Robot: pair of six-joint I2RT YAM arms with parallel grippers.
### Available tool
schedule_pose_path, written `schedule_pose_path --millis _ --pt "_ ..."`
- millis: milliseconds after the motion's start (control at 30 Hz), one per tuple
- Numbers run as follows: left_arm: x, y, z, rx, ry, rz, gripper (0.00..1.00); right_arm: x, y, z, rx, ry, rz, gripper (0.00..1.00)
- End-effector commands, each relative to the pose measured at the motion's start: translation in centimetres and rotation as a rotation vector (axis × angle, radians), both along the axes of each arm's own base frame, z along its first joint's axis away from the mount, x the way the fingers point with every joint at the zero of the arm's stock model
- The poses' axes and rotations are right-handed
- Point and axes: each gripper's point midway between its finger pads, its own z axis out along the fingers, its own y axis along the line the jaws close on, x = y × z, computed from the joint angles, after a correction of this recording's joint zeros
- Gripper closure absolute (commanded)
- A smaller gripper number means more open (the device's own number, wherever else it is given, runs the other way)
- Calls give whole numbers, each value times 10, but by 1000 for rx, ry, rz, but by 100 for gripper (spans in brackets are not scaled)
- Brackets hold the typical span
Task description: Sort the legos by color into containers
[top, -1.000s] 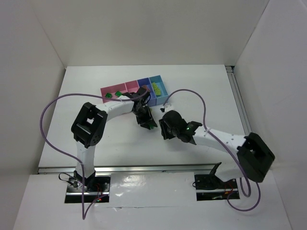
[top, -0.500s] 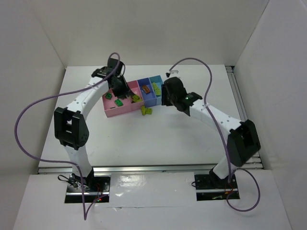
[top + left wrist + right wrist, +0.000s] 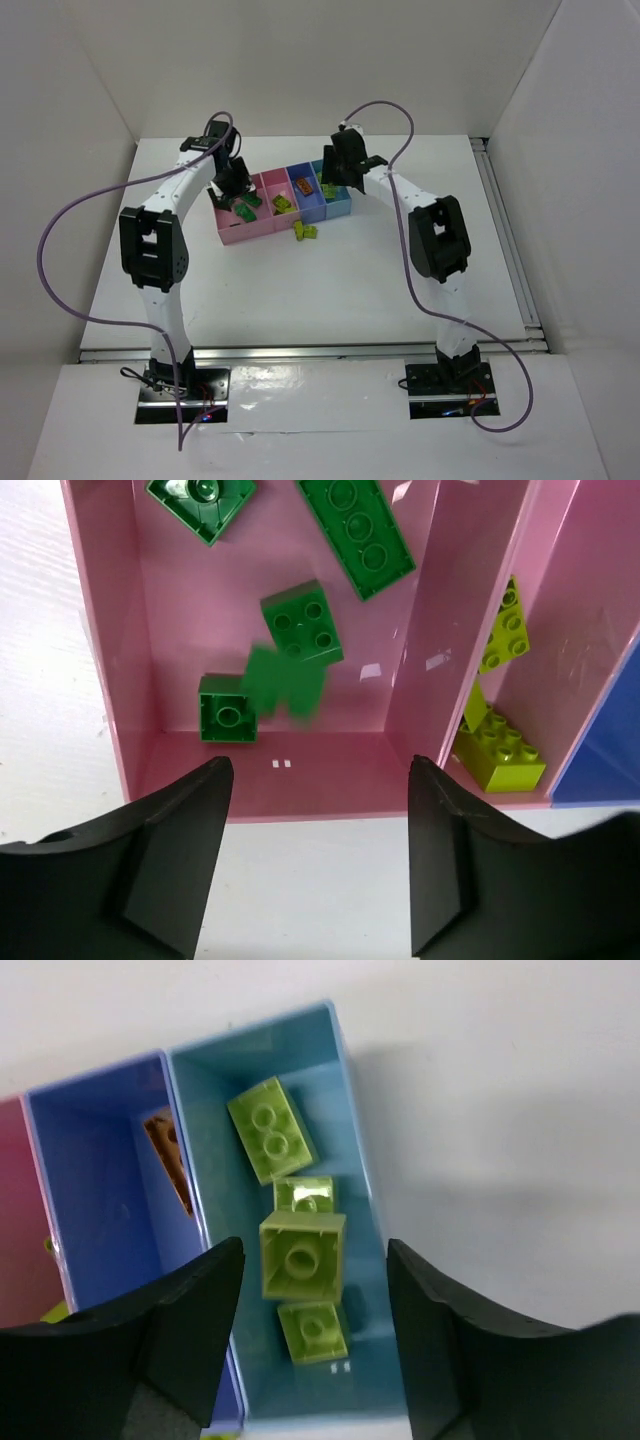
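The containers (image 3: 232, 232) are a joined row of two pink, one blue and one light blue bin. My left gripper (image 3: 235, 186) hovers open over the leftmost pink bin (image 3: 110, 630). That bin holds several dark green legos (image 3: 355, 525); one more (image 3: 285, 685) shows blurred in mid-air below the open jaws (image 3: 320, 770). My right gripper (image 3: 336, 178) stands open (image 3: 315, 1250) above the light blue bin (image 3: 335, 1090), which holds several yellow-green legos (image 3: 303, 1253). An orange-brown lego (image 3: 170, 1155) lies in the blue bin (image 3: 90, 1180).
The second pink bin (image 3: 560, 630) holds yellow-green bricks (image 3: 500, 752). A few loose yellow-green bricks (image 3: 304, 232) lie on the white table just in front of the row. White walls enclose the table on three sides.
Both arms swung from the table's middle up over the bins. Both grippers went from shut to open, and a dark green brick left the left jaws.
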Motion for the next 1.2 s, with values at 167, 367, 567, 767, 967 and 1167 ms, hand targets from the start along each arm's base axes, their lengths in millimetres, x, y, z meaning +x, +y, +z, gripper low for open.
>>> schedule_pose_path --millis 167,367,567,767,967,1167 --pt "3 1 24 54 -48 -26 15 22 12 59 95 -115 32 24" --pt "-28 -55 39 67 -126 -301 38 -52 0 42 89 -76 94 45" --pt "-54 -87 -6 56 -30 -436 35 -119 29 18 69 -44 298 52" --pt "-53 -95 -28 41 -2 -427 33 -136 53 -31 -69 -28 370 30" --pt "-52 -86 -36 8 27 -386 33 -110 72 -49 -68 -43 362 30" --pt "-50 -81 -60 -25 72 -372 35 -99 77 -72 -104 -23 364 30"
